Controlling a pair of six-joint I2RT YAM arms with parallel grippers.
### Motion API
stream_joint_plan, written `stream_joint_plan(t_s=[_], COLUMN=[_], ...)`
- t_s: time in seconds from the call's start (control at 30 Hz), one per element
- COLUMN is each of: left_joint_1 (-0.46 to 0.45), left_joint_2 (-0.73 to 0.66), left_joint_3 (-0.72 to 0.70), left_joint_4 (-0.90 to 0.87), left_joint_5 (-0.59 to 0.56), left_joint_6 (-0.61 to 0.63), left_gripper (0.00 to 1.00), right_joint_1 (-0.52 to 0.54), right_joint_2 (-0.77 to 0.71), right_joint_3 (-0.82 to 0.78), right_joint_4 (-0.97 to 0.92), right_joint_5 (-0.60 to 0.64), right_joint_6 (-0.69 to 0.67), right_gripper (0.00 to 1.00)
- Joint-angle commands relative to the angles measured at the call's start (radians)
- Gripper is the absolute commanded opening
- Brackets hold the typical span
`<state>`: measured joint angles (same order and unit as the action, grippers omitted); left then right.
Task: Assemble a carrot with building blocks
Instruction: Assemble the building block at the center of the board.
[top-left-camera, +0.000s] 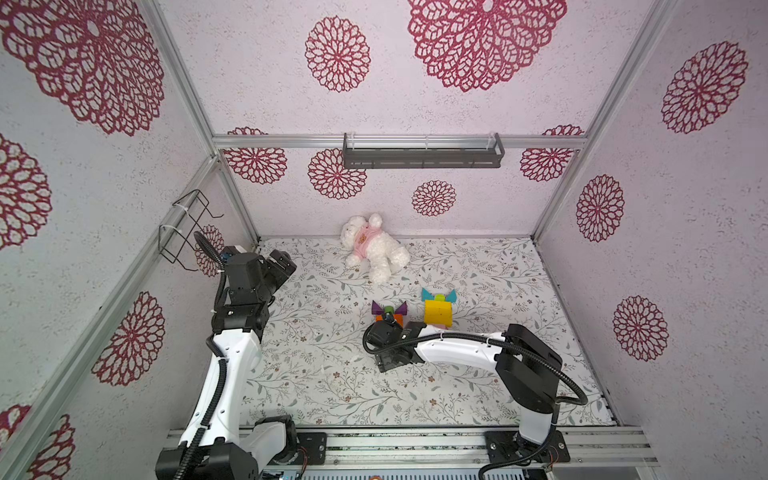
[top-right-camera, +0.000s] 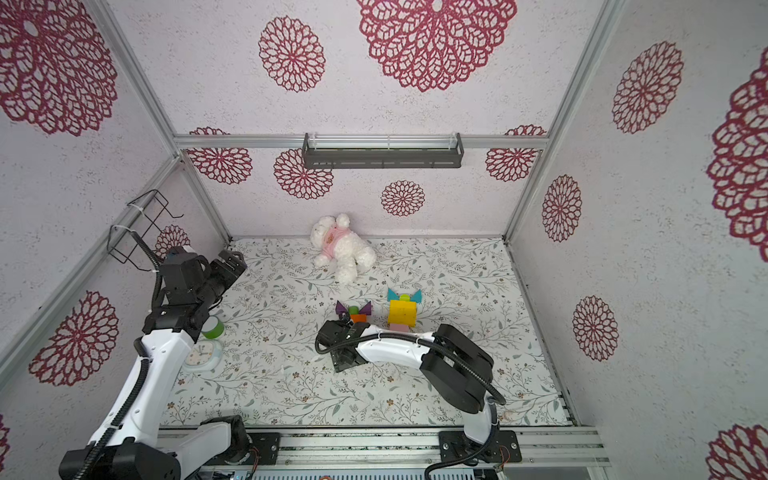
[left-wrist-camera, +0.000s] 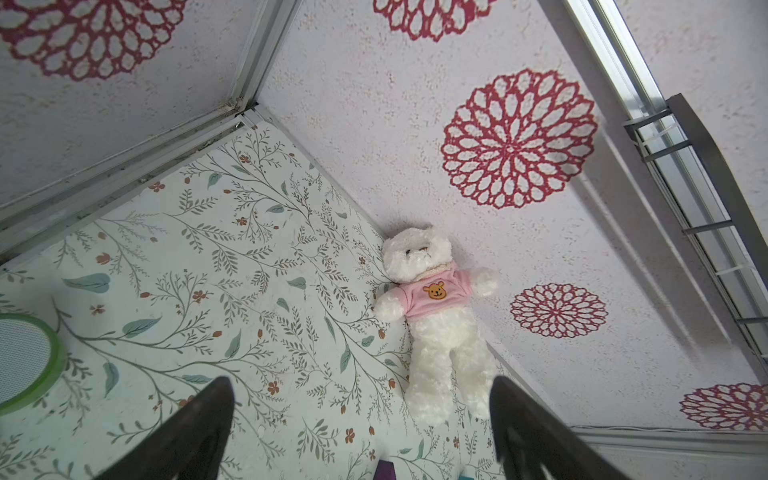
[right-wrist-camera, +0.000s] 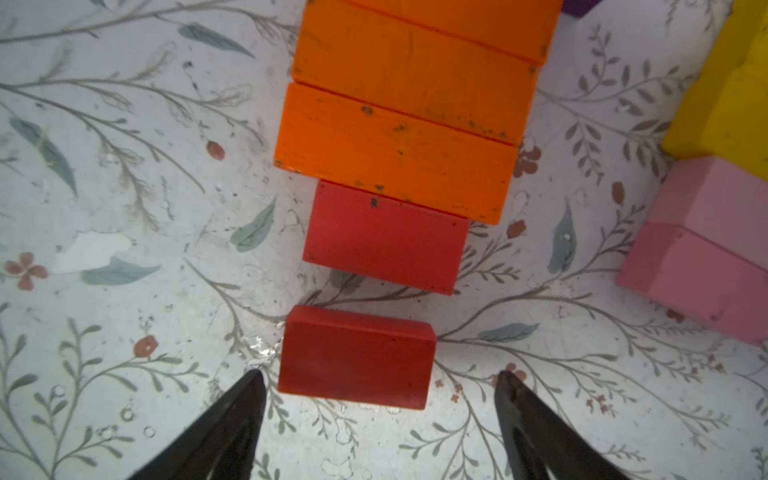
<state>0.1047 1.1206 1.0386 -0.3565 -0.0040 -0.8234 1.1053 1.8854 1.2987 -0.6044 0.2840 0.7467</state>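
Your right gripper (right-wrist-camera: 380, 374) stands with jaws apart astride the loose red block (right-wrist-camera: 357, 357), which lies near the table's (right-wrist-camera: 124, 208) middle just short of the red-and-orange carrot row (right-wrist-camera: 395, 153), so withdrawing crookedly could let a finger clip and skew it.

Plain paint: 3 orange bars (right-wrist-camera: 395, 153), 2 red blocks (right-wrist-camera: 384, 239), yellow blocks (right-wrist-camera: 731, 104), pink blocks (right-wrist-camera: 706, 257). The worktop (right-wrist-camera: 124, 208) is white with grey-green leafy sprigs; the walls (top-left-camera: 395, 62) are pale with crimson floral medallions.
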Motion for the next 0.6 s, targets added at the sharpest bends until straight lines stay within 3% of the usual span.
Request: stream_joint_plan(t_s=[0.0,0.33,0.57], left_joint_1=[-0.002,-0.007,-0.009], left_joint_2=[0.002,0.007,0.007], left_joint_3=[0.000,0.000,-0.002], left_joint_4=[0.024,0.024,0.024], left_joint_5=[0.015,0.010,0.011], left_joint_6=[-0.016,-0.016,-0.015], left_gripper=[0.97,0.97,0.97], right_joint_1=[0.005,-0.007,-0.011], right_joint_2=[0.005,0.053,0.043], right_joint_3=[0.010,0.002,-0.017], right_joint_4=[-0.017,0.039,0.074], right_joint_5=[-0.009,-0.045,-0.044], right_joint_6=[0.046,0.051,0.069], right_gripper=[0.88,0.80,0.66])
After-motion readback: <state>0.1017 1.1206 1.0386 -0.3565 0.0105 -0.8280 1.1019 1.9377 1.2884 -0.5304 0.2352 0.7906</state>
